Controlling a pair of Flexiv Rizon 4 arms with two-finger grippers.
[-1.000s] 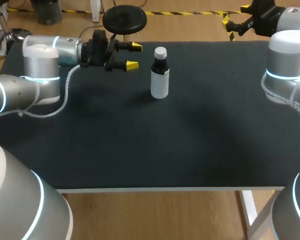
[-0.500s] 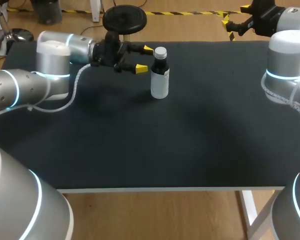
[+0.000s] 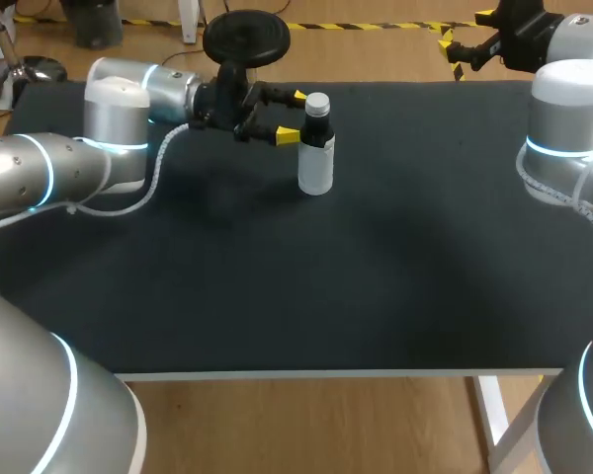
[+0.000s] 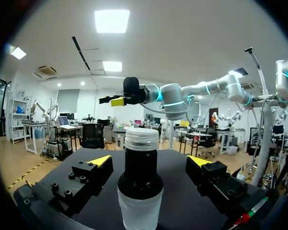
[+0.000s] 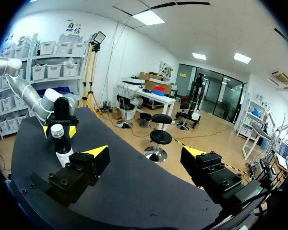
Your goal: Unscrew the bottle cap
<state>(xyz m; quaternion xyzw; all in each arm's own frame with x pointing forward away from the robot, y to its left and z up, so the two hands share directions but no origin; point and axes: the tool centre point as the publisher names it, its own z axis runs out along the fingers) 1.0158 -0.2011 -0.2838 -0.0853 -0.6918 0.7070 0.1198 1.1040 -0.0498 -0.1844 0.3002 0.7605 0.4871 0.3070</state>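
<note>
The task is barely begun, by my reading: the cap (image 3: 317,102) sits fully screwed down on the bottle (image 3: 316,163), and nothing yet grips either. The bottle stands upright on the table (image 3: 376,276), right at the mouth of the left gripper (image 3: 293,117). That gripper lies level with the bottle's dark neck, its jaws spread wide. In the left wrist view the bottle is centred between the two fingers (image 4: 98,163), with a clear gap on each side, so neither pad touches it. The right gripper (image 5: 146,152) hangs well apart from the bottle, out past the table's far edge. Its jaws are also spread, with nothing between them. From its own view the bottle shows far ahead and off to one finger's side. Done so far, as far as can be seen: the left jaws are lined up around the bottle. Left to do, I judge, is nearly everything. The left fingers must close to steady the bottle, and the right arm must come over and take the cap. The cap must then be turned until it lifts free.
</note>
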